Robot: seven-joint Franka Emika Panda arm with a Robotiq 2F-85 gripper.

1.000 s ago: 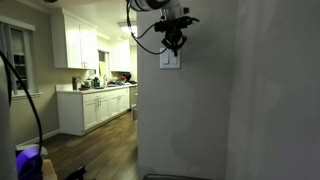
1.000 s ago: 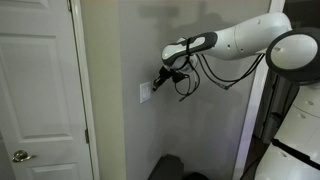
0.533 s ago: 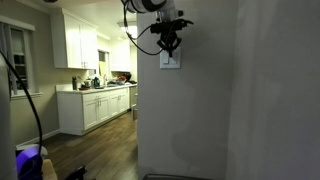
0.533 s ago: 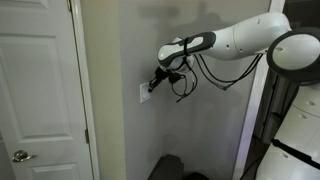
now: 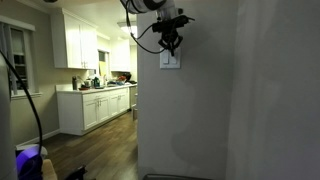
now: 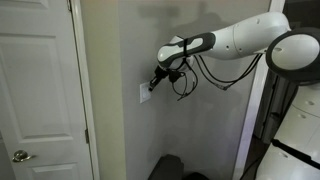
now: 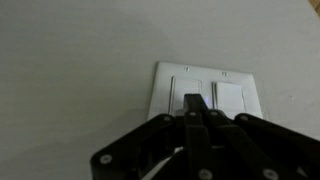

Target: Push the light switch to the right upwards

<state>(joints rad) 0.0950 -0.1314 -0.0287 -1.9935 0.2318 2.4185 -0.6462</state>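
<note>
White plastic marks the light switch (image 7: pixel 228 94), a small squarish plate set in a plain grey wall (image 7: pixel 70 70); in the wrist view it sits right of centre and shows two recessed panels side by side. The dark gripper (image 7: pixel 192 102) comes in from the near edge of that view with its fingers (image 7: pixel 192 108) pressed together into one narrow tip and nothing between them. That tip lies over the lower part of the left panel as this view shows it; whether it actually touches the plastic cannot be told. In an exterior view the gripper (image 5: pixel 172 44) hangs just above the plate (image 5: pixel 170 62), high on the wall, with white kitchen cabinets (image 5: pixel 75 42) far off to the left. In an exterior view the white arm (image 6: pixel 240 35) reaches in from the right, black cables (image 6: pixel 185 88) looping beneath it. There its gripper (image 6: pixel 155 82) points down-left at the plate (image 6: pixel 145 95), right of a white door (image 6: pixel 40 90).
</note>
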